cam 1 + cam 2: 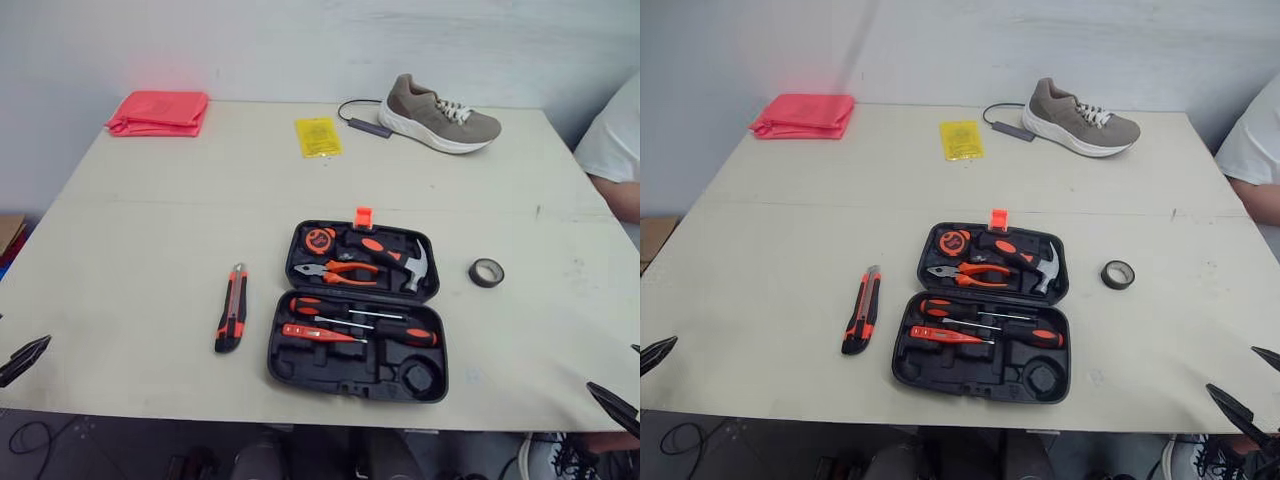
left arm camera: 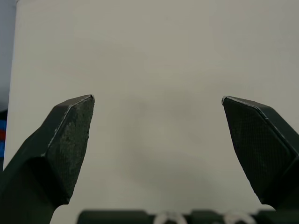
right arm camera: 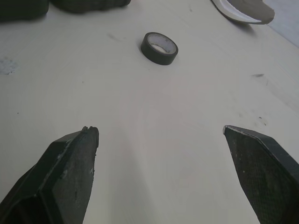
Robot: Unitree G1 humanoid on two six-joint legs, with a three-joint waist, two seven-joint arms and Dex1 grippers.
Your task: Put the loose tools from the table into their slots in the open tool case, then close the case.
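i see the open tool case (image 1: 357, 310) mid-surface (image 1: 150, 220), the utility knife (image 1: 231, 308) loose to its left and the tape roll (image 3: 159, 47) loose to its right. my left claw (image 2: 158, 99) and right claw (image 3: 161, 128) are both spread wide, empty, low over the near edge.

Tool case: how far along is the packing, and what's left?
Done: pliers, hammer, tape measure and screwdrivers sit in the tool case. In hand: nothing; left gripper and right gripper are open and empty. Left: the utility knife beside the case, the black tape roll on its other side, then closing the case.
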